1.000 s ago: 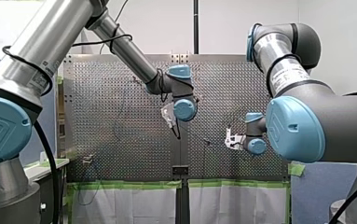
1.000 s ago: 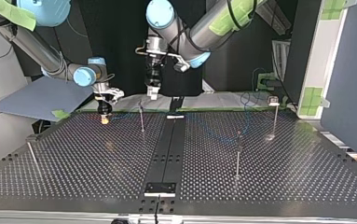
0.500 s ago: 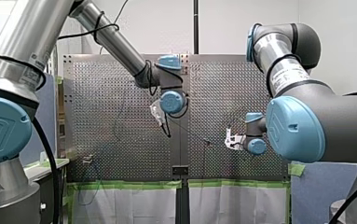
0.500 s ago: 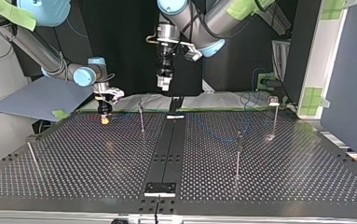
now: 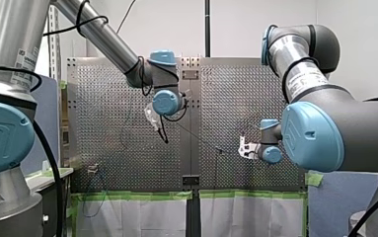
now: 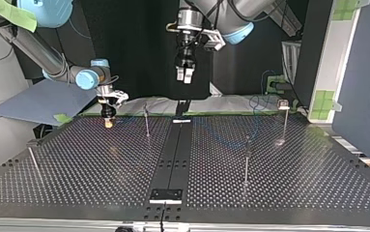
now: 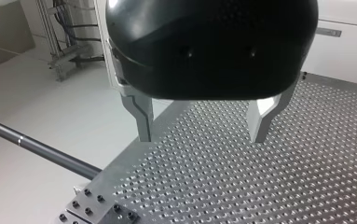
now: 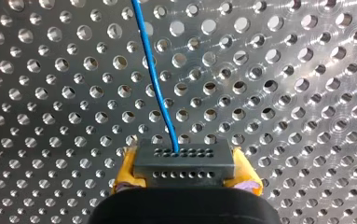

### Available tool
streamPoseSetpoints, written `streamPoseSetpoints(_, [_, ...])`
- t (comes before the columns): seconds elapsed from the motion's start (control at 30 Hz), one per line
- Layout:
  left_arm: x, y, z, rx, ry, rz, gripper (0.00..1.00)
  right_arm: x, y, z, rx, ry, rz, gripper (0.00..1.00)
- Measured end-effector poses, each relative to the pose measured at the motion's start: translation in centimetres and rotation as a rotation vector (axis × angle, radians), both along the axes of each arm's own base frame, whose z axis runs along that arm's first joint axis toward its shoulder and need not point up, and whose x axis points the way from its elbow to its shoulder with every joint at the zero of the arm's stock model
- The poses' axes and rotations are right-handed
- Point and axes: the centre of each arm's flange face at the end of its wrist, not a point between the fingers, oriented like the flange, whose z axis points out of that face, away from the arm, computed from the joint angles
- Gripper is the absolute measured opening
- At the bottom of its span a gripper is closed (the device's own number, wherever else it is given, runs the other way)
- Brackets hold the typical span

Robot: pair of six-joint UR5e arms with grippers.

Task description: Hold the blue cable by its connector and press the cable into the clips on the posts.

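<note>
In the right wrist view my right gripper (image 8: 185,184) is shut on a grey connector (image 8: 183,163), its yellow pads (image 8: 126,173) on both sides. The blue cable (image 8: 155,79) runs from the connector ahead over the perforated table. In the top view this gripper (image 6: 108,122) sits low at the table's far left, close to a thin post (image 6: 146,121). My left gripper (image 7: 202,137) is open with nothing between its metal fingers (image 7: 141,116). It hangs high above the table's far edge (image 6: 184,77), well apart from the cable.
More thin posts stand on the table: two at the top view's right (image 6: 246,159) (image 6: 284,118) and a leaning one at the left (image 6: 33,162). A dark centre strip (image 6: 173,154) divides the plate. Cable loops hang by a green-taped fixture (image 6: 269,87).
My left gripper has risen and moved toward the top view's right, away from the post near the centre strip. My right gripper and the connector have stayed in place.
</note>
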Motion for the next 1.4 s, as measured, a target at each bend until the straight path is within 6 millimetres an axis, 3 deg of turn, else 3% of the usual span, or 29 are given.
streamPoseSetpoints(0.17, [-0.7, 1.4, -2.1, 0.023, 0.03, -0.001, 1.0, -0.3, 0.1, -0.1, 0.015, 0.009, -0.004, 0.0])
streamPoseSetpoints(0.4, [-1.3, 3.0, -7.1, 0.08, 0.095, -0.014, 1.0, -1.2, 0.1, -0.3, 0.045, 0.044, -0.028, 0.0])
streamPoseSetpoints(0.63, [-2.5, 5.0, -11.2, 0.145, 0.156, -0.005, 1.0, -1.9, -0.2, 2.2, 0.032, 0.051, -0.05, 0.0])
streamPoseSetpoints(1.07, [-6.0, 8.4, -14.4, 0.251, 0.217, 0.0, 1.0, -2.8, -0.5, 7.8, -0.024, 0.033, -0.071, 0.0])
streamPoseSetpoints(1.4, [-6.3, 8.7, -14.7, 0.263, 0.222, 0.001, 1.0, -2.7, -0.5, 8.7, -0.036, 0.031, -0.071, 0.0])
